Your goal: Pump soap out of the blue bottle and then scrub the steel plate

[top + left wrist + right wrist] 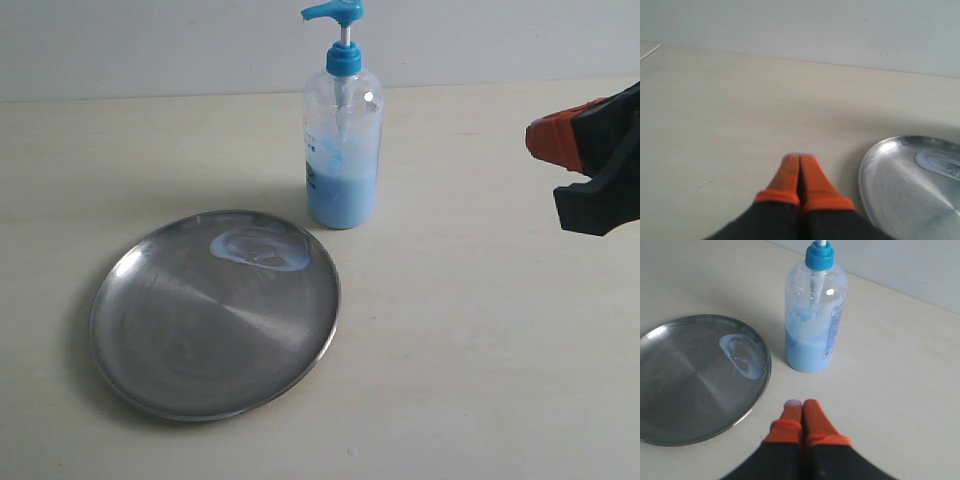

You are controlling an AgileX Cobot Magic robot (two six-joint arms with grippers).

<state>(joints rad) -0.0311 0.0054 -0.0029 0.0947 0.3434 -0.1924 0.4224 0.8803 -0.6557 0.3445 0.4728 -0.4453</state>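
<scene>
The steel plate [215, 312] lies flat on the pale table, with a smear of light blue soap [259, 249] near its far rim. Just behind it stands the blue bottle [342, 150], upright, about a third full of blue liquid. My right gripper [545, 140] hangs at the right edge of the exterior view, well clear of the bottle; its orange fingers are shut on nothing, and one fingertip [792, 404] carries a pale dab. In the right wrist view my right gripper [801, 405] points toward the bottle [815, 320] and plate [695, 375]. My left gripper [799, 159] is shut, empty, beside the plate [910, 190].
The table is a bare cream surface with a pale wall [150, 40] behind it. Nothing else stands on it in these views.
</scene>
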